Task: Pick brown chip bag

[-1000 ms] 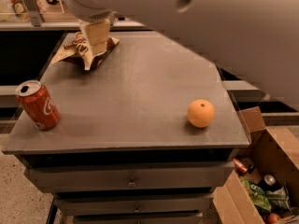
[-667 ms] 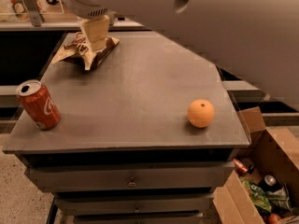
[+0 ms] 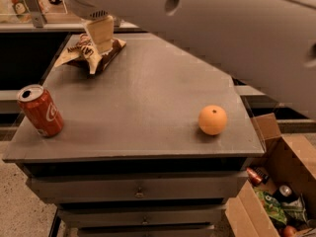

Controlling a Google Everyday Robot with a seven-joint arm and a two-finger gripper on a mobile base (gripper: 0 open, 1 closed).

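Gripper [image 3: 100,41] over brown chip bag [image 3: 101,60], far-left of table [image 3: 148,102]; can't tell if clamped/apart; soda can [image 3: 40,111] front-left, orange [image 3: 213,120] right

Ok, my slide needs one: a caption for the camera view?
Gripper at the chip bag, far corner of the table; can and orange nearer.
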